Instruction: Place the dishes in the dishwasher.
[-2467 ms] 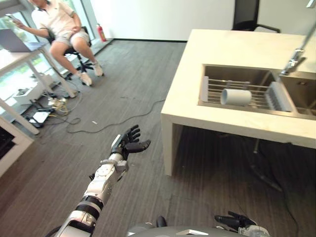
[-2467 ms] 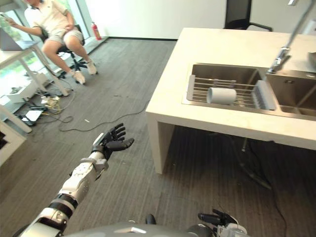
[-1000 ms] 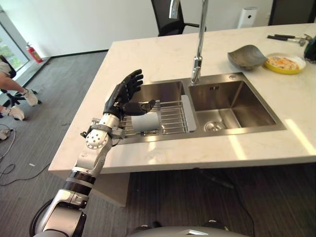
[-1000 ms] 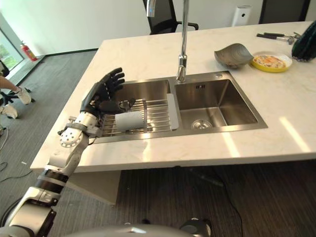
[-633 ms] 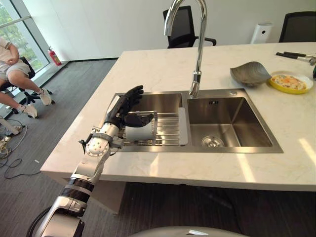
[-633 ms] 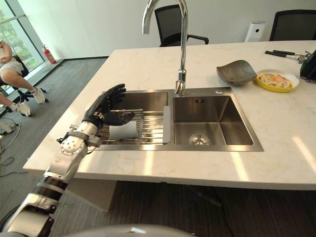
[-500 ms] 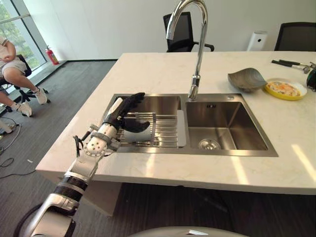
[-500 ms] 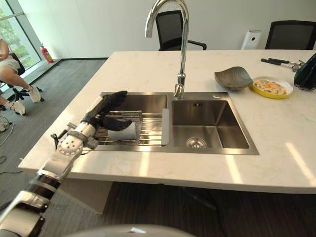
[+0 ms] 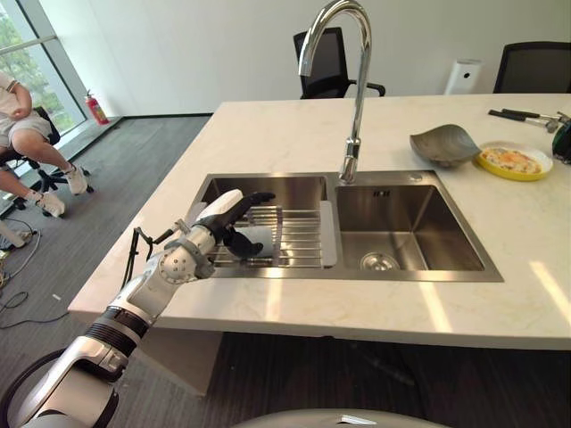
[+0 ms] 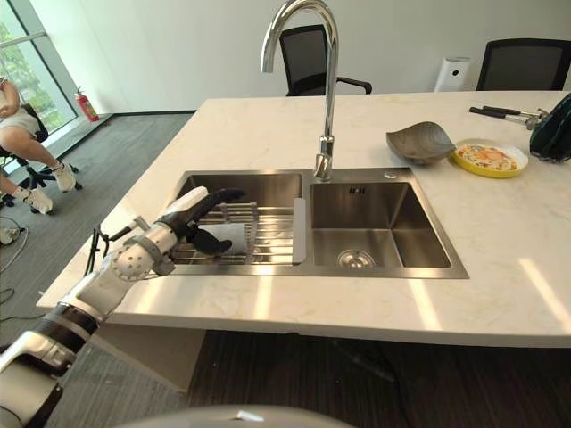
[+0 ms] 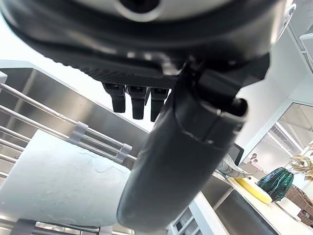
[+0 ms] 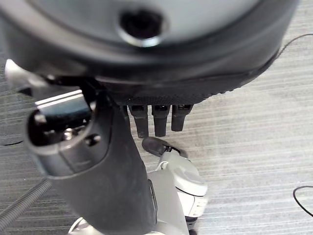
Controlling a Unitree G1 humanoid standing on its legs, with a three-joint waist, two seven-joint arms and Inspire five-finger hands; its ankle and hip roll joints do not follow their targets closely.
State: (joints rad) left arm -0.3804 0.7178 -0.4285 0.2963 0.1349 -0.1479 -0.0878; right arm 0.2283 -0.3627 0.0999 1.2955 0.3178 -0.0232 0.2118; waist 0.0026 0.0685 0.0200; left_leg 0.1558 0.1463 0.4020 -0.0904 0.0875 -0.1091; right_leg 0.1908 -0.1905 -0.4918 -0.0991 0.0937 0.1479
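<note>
Now my left hand (image 9: 227, 223) has come down lower over the white cup (image 10: 230, 238) than it was half a second ago. Then it was poised above with the fingers raised; now the fingers reach straight out over the cup's top and the thumb tucks in along its near side. From my left wrist view the fingers (image 11: 133, 102) are still straight and the thumb has not wrapped round the cup (image 11: 58, 182), so I have bracketed it but do not have hold of it yet. Whether anything is actually touching the cup I cannot tell.

The cup lies on its side on the wire rack (image 9: 299, 239) set across the left basin of the sink (image 9: 419, 234), just where it lay before; it has not shifted. So the reach is, I judge, nearly finished and the grasp is the step in hand: close round the cup, then lift it clear of the rack's wires.

My right hand (image 12: 154, 120) hangs low over the grey floor, fingers relaxed and holding nothing.

Further along the counter (image 10: 517, 232) a grey bowl (image 10: 419, 143) and a yellow plate (image 10: 486, 158) sit untouched, near the sink. No dishwasher is in sight, so very little of the task looks done. A person (image 9: 22, 116) sits on a chair far off to my left.
</note>
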